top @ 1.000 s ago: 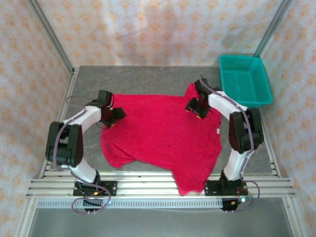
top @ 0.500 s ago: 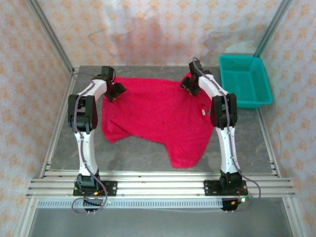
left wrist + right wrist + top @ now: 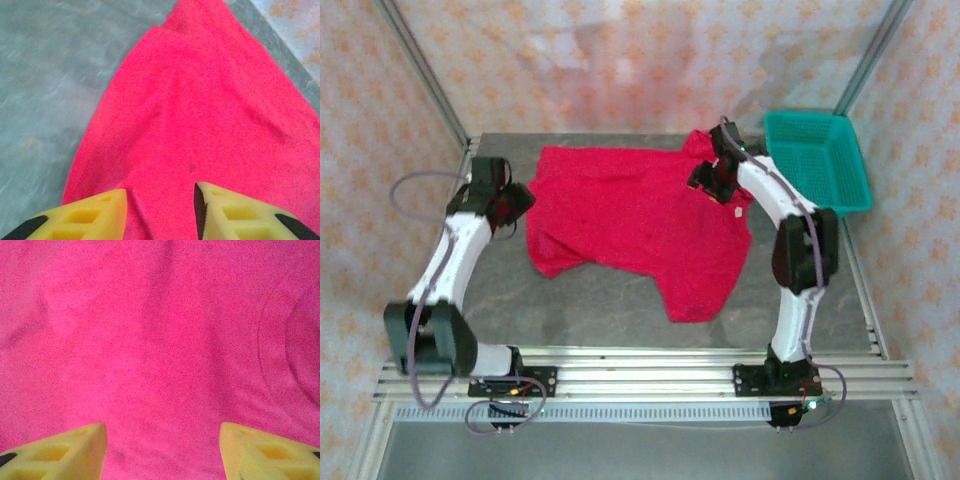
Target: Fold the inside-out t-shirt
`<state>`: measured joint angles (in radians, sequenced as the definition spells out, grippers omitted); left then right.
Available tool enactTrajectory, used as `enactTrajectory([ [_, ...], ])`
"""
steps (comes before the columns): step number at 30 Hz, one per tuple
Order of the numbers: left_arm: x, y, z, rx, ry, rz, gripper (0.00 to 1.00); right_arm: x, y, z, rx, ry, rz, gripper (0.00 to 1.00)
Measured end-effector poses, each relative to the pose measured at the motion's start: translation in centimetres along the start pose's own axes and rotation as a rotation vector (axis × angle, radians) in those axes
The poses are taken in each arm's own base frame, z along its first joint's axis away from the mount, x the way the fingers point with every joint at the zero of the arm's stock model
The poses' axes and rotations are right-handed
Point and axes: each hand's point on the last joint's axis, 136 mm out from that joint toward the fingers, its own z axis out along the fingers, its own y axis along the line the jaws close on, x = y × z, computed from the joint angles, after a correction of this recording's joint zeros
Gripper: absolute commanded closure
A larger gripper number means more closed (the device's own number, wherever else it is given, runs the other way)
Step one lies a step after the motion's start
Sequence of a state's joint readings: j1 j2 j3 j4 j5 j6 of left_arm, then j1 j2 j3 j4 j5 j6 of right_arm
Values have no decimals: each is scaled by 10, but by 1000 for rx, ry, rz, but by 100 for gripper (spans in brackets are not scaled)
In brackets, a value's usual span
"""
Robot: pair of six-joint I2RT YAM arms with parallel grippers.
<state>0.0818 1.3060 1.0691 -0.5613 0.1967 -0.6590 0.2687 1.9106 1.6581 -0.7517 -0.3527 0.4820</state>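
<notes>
The bright red t-shirt lies spread across the back half of the grey table, with one part trailing toward the front and a small white tag near its right side. My left gripper sits at the shirt's left edge. In the left wrist view its yellow fingers stand apart, high over red cloth that has a soft crease between them. My right gripper hovers over the shirt's upper right part. There its fingers stand wide apart over flat fabric.
A teal plastic basket stands at the back right corner, close to the right arm. Bare grey tabletop lies in front of the shirt and to its left. Metal rails run along the near edge.
The shirt has slid from the near edge toward the back of the table. The left arm has swung out to the left, off the shirt's back corner. The right gripper stayed over the upper right.
</notes>
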Motion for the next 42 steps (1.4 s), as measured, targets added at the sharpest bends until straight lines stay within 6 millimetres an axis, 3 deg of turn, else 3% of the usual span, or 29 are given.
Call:
enactTrajectory([
  [2,27,31,-1,-31,21,-29,60,17,2,-22,-46,-22,-17,38],
  [4,55,62,8,-81,68,-59,60,35,-3,-28,-65,-16,-24,38],
  [7,93,96,24,-122,137,-121,60,64,-20,-18,-55,34,-10,38],
  [9,105,105,32,-121,158,-154,62,82,-32,-6,-35,81,0,38],
  [12,107,101,43,-79,156,-180,67,100,-38,3,-19,125,4,38],
  [17,95,87,59,-13,121,-198,70,115,-25,9,-54,146,-13,38],
  [25,93,81,79,18,126,-217,71,121,-25,15,-61,163,14,38],
  [27,93,81,81,21,128,-217,65,121,-25,17,-59,167,16,38],
  [31,95,80,81,30,135,-214,43,119,-23,19,-60,169,16,38],
  [34,96,81,80,23,141,-214,39,117,-20,20,-64,168,16,38],
  [37,97,83,73,13,139,-209,42,116,-19,21,-67,170,18,38],
  [40,93,82,67,19,113,-207,59,116,-18,24,-66,174,24,38],
  [42,96,85,68,16,115,-210,64,115,-17,27,-65,176,28,38],
])
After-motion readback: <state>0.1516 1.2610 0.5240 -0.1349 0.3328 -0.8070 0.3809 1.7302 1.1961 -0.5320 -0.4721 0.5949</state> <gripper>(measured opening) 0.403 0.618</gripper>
